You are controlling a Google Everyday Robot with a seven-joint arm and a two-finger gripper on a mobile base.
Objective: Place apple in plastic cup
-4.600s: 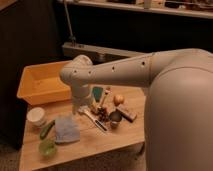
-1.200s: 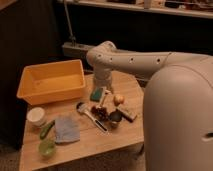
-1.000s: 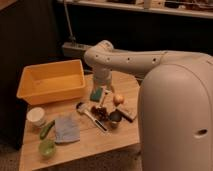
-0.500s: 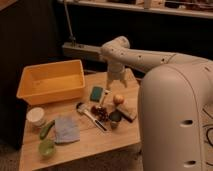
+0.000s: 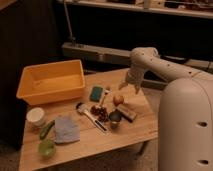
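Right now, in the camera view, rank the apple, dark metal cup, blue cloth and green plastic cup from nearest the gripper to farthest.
The gripper hangs over the table at its far right edge.
1. apple, just in front of it
2. dark metal cup, below the apple
3. blue cloth, front left
4. plastic cup, front-left corner

You have no readable text or number here, neither on the table (image 5: 131, 134) nor the gripper (image 5: 130, 84) above its far edge.
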